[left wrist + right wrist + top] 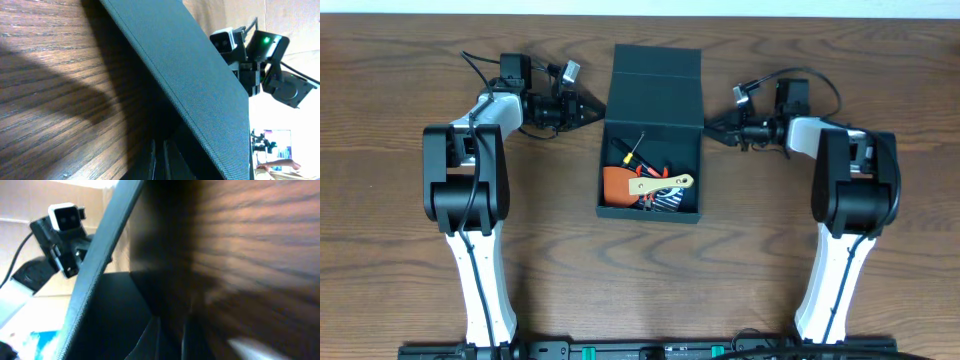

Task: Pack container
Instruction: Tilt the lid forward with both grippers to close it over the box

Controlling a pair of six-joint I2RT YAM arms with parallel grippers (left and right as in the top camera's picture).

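Container (650,213) centre-scene, lid flap (655,72) open toward far side, hand tools (650,183) inside. Left gripper (588,108) and right gripper (715,127) closed, holding nothing, flanking it. We judge it stiff, matte: take flap's far edge.

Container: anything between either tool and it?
Nothing visible. The left tool and right tool, both shut, sit right at opposite sides of the open container, with no object in between.

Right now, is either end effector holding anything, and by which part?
Cannot tell: left end effector and right end effector sit shut against side edges of the lid on the container.
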